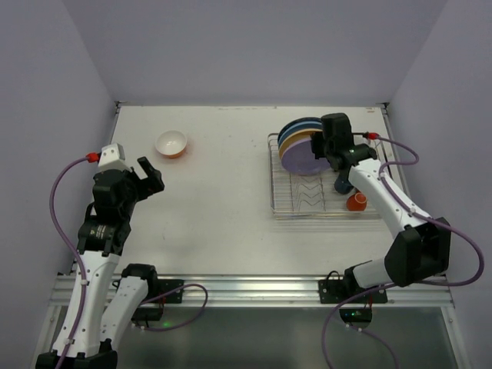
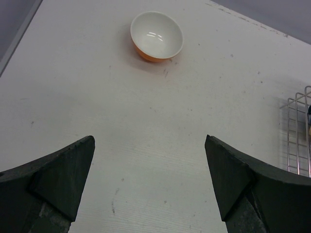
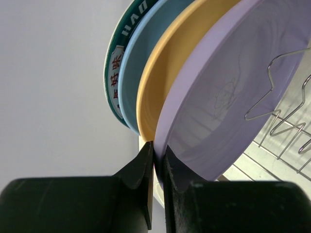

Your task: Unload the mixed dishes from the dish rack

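- Silver dish rack (image 1: 307,214), table's far right, holds a row of plates (image 3: 141,73) standing on edge.
- The lilac plate (image 3: 218,111), frontmost, is pinched at its rim by the right gripper (image 3: 158,158). It looks stiff, glossy and probably slippery and breakable, so the rim seems the soundest hold.
- An orange bowl (image 2: 156,35) sits upright at far left, with the left gripper (image 2: 149,145) spread and empty.

Bright, even light, soft shadows; faint glare inside the bowl (image 2: 156,36).

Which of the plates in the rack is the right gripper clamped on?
The lilac plate, frontmost: its rim is pinched in the right gripper. The yellow plate, blue plate and dark-rimmed plate stand behind it.
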Controlling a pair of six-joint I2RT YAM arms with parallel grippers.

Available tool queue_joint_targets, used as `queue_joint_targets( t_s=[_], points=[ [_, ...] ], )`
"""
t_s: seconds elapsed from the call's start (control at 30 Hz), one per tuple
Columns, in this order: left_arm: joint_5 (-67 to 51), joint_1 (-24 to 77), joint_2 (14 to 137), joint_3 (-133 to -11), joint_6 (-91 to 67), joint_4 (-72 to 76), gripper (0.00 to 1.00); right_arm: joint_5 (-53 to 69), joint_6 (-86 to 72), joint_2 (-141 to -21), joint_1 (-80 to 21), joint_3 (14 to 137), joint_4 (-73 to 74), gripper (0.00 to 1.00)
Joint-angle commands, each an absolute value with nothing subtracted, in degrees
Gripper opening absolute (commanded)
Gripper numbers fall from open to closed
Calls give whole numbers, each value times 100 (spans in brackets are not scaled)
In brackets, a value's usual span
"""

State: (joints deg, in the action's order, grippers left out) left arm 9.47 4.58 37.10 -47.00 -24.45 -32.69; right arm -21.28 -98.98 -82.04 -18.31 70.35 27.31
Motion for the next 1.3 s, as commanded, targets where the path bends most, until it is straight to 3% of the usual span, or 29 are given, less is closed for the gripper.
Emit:
queue_joint_targets(
  t_s=[0.0, 0.9, 1.27],
  points=[
    [1063, 475, 3665, -4693, -2391, -3146, 100, -2153, -9800, -7875, -1810, 7066, 2593, 0],
    [1090, 483, 3630, -4676, -2408, -3146, 100, -1521, -9203, -7032, -1811, 6900, 2171, 0],
    [1213, 475, 3639, -4685, -2452, -3190, 100, -951, -6902, -5952, -1802, 6215, 1005, 0]
  ],
)
